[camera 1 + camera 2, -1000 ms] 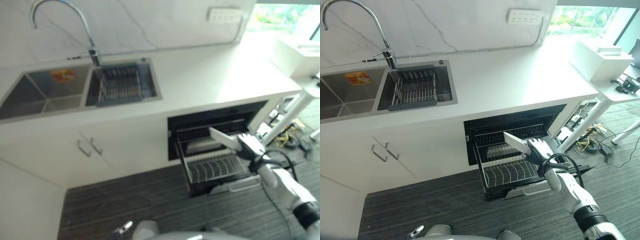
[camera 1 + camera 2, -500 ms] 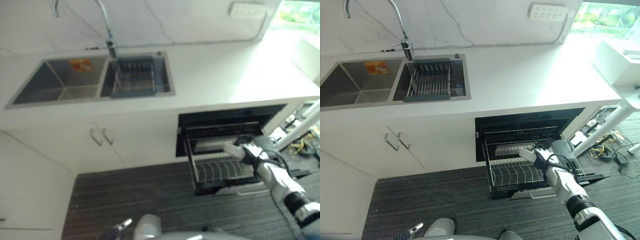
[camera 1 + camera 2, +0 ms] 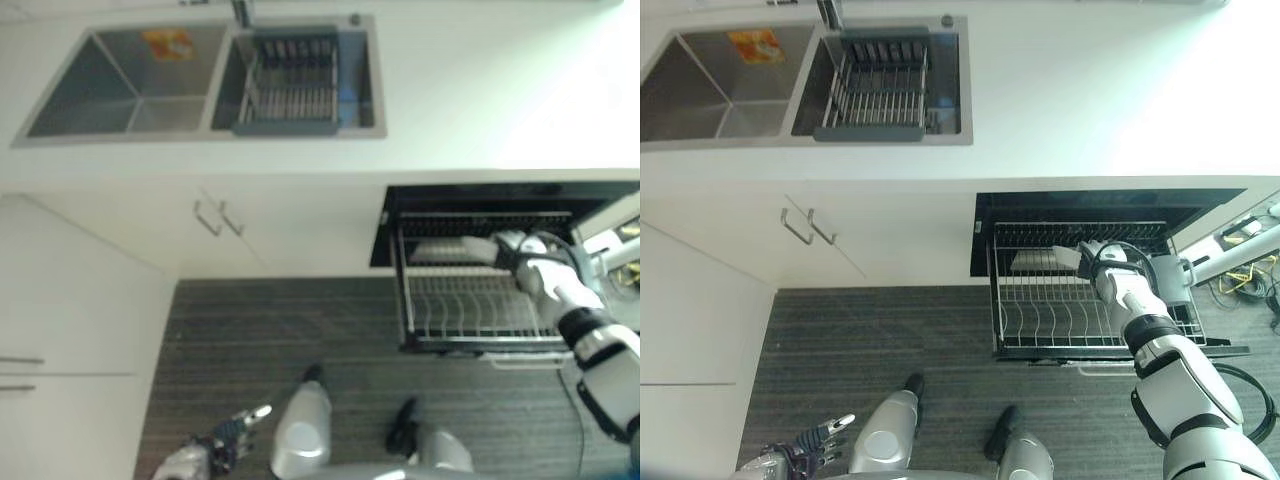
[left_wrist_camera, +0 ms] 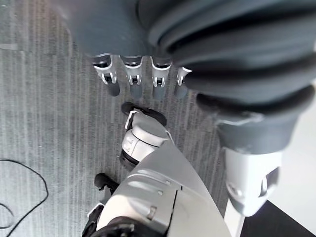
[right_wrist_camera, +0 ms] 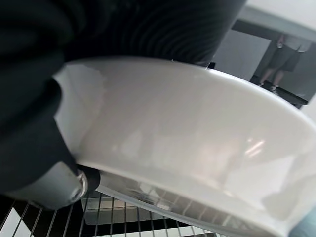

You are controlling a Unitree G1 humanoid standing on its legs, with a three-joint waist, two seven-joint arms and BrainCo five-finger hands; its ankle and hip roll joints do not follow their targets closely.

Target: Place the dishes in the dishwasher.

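**Over the pulled-out rack: a white dish held at the dishwasher mouth**

Below the white surface (image 3: 1090,120) an open dishwasher (image 3: 1110,205) is seen, its wire rack (image 3: 1060,315) drawn out over the dark striped floor (image 3: 890,330). At the rack's back edge a pale flat item (image 3: 440,250) is lying across the wires, just beside the held dish. A double sink (image 3: 805,85) is set into the surface further to the left, with a dark drying rack (image 3: 875,85) seated in its right basin and an orange sticker (image 3: 753,42) in the left one. White cabinet doors with two bar handles (image 3: 810,228) are fitted between sink and dishwasher. Cables (image 3: 1250,275) are lying on the floor to the right of the machine.

The white dish (image 3: 1068,258) is gripped by the right robot hand (image 3: 1108,268), whose fingers are closed on it, above the rear of the rack. In the head views its long axis is seen running roughly level, pointing left from the hand, along the rack's back edge. In the right wrist view the dish (image 5: 197,148) is shown rim-on, with rack wires beneath.

The left robot hand (image 4: 133,79) is hanging low over the floor, fingers straight and relaxed, holding nothing.
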